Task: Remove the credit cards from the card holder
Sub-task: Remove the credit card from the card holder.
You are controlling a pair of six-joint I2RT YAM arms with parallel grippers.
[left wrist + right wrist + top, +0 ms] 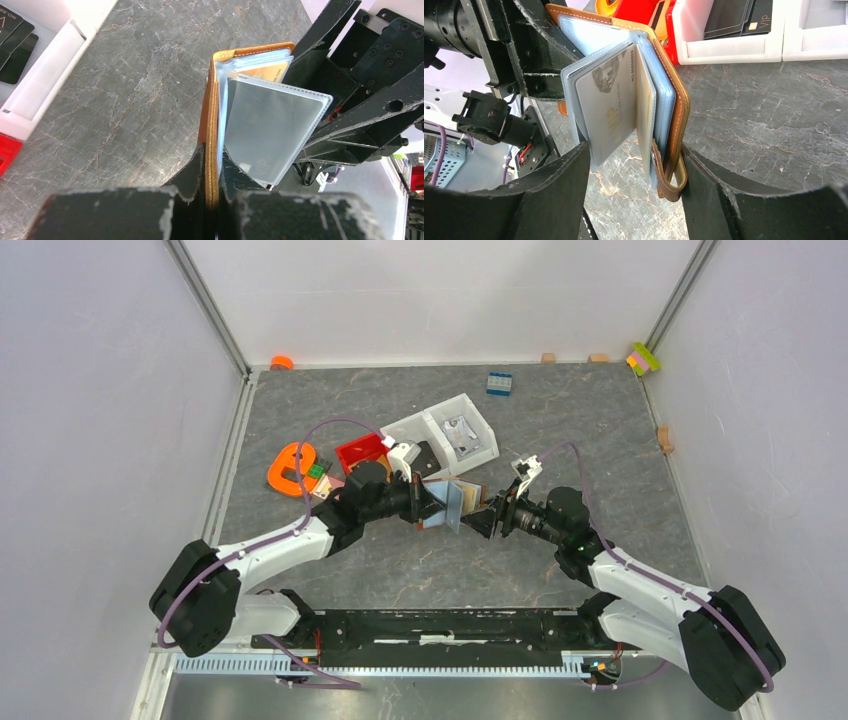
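While the left tool [212, 167] is clamping the brown leather card holder [675, 100], the wide-spread right tool [635, 152] should be closing on just the silvery card [606, 107] at eleven o'clock.

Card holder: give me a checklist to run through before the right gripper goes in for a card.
1. Left gripper clamped on the card holder by its brown cover: ok.
2. Holder fanned open, with the clear sleeves exposed: ok.
3. Silver card in its sleeve and facing the right gripper: ok.
4. Right gripper open, with the holder's edge between its fingers: ok.
5. Right fingers lined up on one card only: not ok. They straddle the whole stack and the strap.
6. Orange card free to slide out: cannot tell, it is mostly hidden behind sleeves.
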